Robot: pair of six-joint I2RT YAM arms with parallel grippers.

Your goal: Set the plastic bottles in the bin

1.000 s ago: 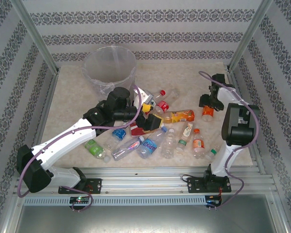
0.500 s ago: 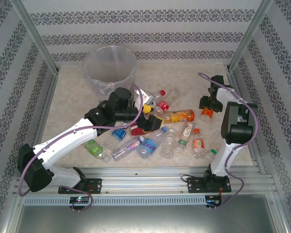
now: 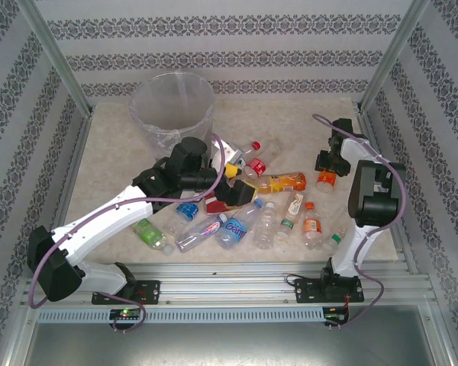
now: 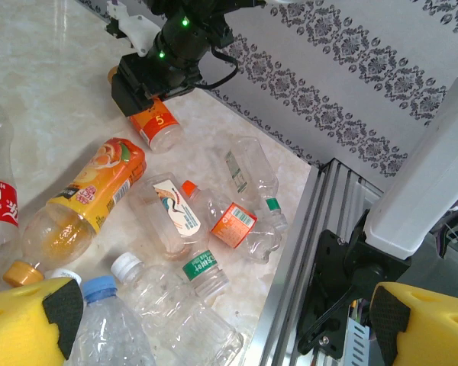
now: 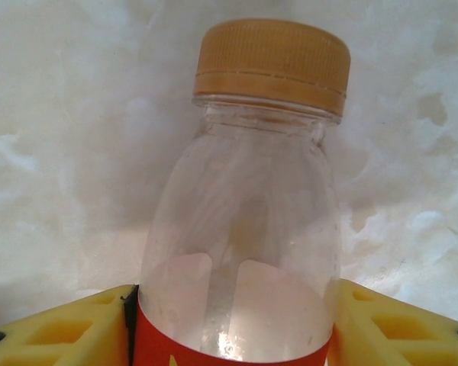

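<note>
**Right gripper clamps a light, empty bottle at its label band**

The right gripper has its yellow fingers pressed against both sides of one bottle, low on the body where the label wraps it. The jaws stand fairly narrow, set to the bottle's width. The bottle appears to lie on its side on the table at the far right, a little apart from the other bottles scattered across the middle. Its tan cap points away from the wrist. The bin stands at the far left, well apart from it.

The left gripper hangs wide open above the pile with nothing between its fingers.

The bottle looks empty, so it should be very light and put little load on the arm. Its clear wall is probably thin and will dent under a hard squeeze, then spring back. The smooth, round plastic could roll or twist out of a loose pinch. The label band seems the best place to hold, since the body is straight there and the wrap should add some friction. The shoulder tapers and would likely squirt out of the jaws, while the cap is stiff but small. A moderate squeeze across the middle should carry it. It is unlikely to break if dropped, though it could bounce and roll away.
</note>
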